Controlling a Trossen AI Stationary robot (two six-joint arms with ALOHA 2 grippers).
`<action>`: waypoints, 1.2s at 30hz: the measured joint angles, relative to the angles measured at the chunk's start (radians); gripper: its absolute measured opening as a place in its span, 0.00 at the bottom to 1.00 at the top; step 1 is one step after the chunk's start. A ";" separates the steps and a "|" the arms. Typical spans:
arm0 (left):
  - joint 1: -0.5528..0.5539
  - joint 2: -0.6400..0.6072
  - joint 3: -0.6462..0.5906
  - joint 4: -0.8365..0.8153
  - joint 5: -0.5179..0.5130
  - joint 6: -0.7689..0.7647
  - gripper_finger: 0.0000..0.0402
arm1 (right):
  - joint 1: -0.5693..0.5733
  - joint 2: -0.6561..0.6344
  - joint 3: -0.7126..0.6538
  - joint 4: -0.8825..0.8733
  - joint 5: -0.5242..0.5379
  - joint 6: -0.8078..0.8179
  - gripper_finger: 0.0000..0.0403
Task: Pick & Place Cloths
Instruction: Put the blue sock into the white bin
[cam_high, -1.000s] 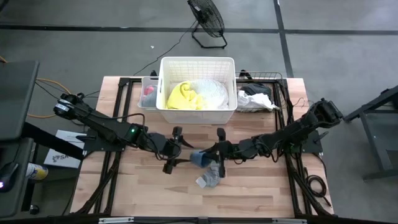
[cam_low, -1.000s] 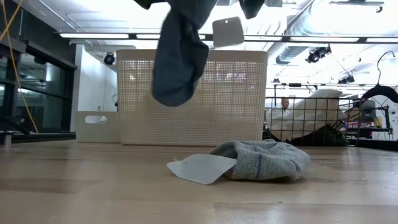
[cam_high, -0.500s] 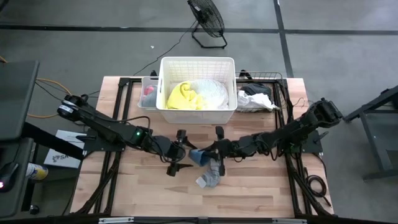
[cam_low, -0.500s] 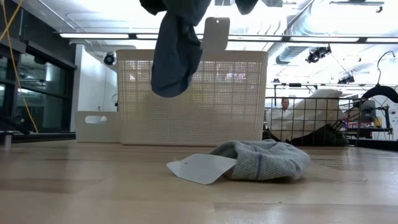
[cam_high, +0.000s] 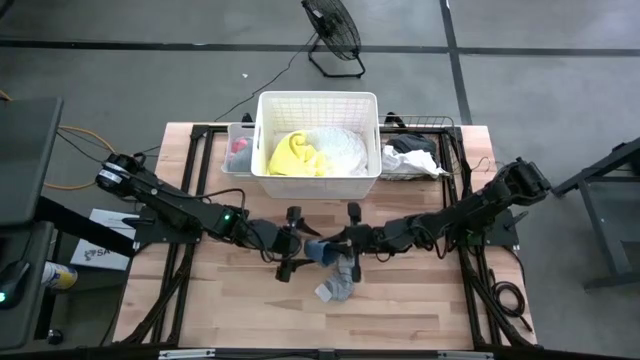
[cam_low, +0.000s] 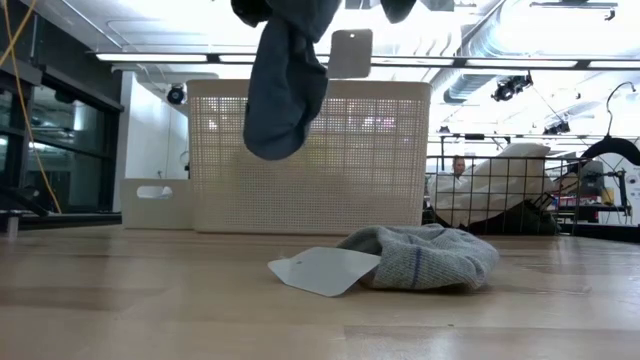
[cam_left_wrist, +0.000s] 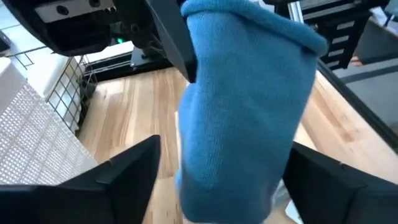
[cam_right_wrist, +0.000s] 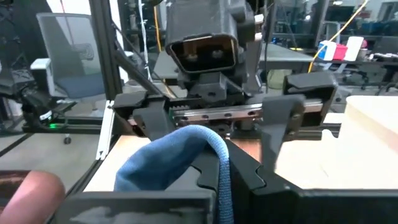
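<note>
A blue-grey cloth (cam_high: 320, 250) hangs in the air between the two grippers over the middle of the table. In the low view it dangles (cam_low: 285, 85) with a white tag (cam_low: 350, 52) beside it. My right gripper (cam_high: 338, 244) is shut on it. My left gripper (cam_high: 289, 243) is open, level and facing the right one; its fingers (cam_left_wrist: 124, 180) stand on either side of the cloth (cam_left_wrist: 249, 93), apart from it. A grey cloth (cam_high: 338, 285) with a white tag (cam_low: 325, 270) lies flat on the table below. My right gripper pinches the blue-grey cloth's upper end (cam_right_wrist: 214, 146) between its two fingers (cam_right_wrist: 267, 186), coming level from the table's right side. The cloth hangs below the fingers, slack and lifted clear of the table (cam_low: 150, 290).
A white slatted basket (cam_high: 262, 140) at the far edge holds a yellow cloth (cam_high: 293, 155) and a white cloth (cam_high: 342, 150). A wire basket (cam_high: 445, 125) with white and dark cloths sits to its right, a small clear bin (cam_high: 238, 150) to its left.
My left gripper has moved toward the table's right, closing in on the hanging blue-grey cloth, and stays open. The cloth's white tag has swung a little. My right gripper has kept still.
</note>
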 joint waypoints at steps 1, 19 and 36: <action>0.000 0.000 0.000 0.001 0.000 -0.014 0.73 | 0.000 0.000 0.000 0.004 0.007 0.000 0.01; 0.000 0.000 0.000 0.004 0.001 -0.136 0.03 | -0.019 0.000 0.000 0.046 0.009 -0.008 0.01; 0.000 0.000 0.000 -0.008 0.000 -0.136 0.01 | 0.003 -0.010 0.000 0.041 -0.028 0.056 0.08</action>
